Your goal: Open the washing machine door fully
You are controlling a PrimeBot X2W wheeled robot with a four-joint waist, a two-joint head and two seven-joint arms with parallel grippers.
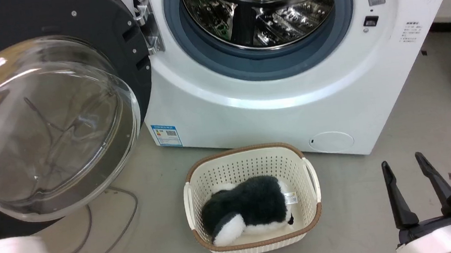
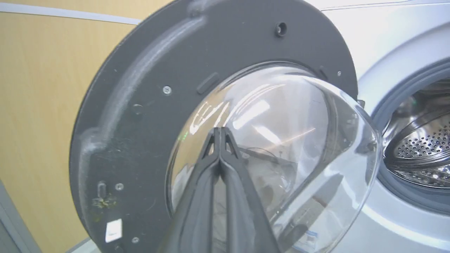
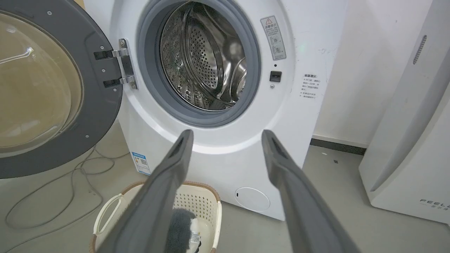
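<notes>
We see the washing machine door swung wide open on the machine's left side, its inner face turned toward us. It is a large round door with a matte dark inner ring dotted with small screws, and a clear glass bowl bulges out from its centre. A metal hinge joins it to the washing machine, a big white front-loading box standing on the floor. We look straight into its round mouth: a grey rubber ring surrounds the shiny perforated steel drum. A blue label sits low on the front, just below the open door's edge.
</notes>
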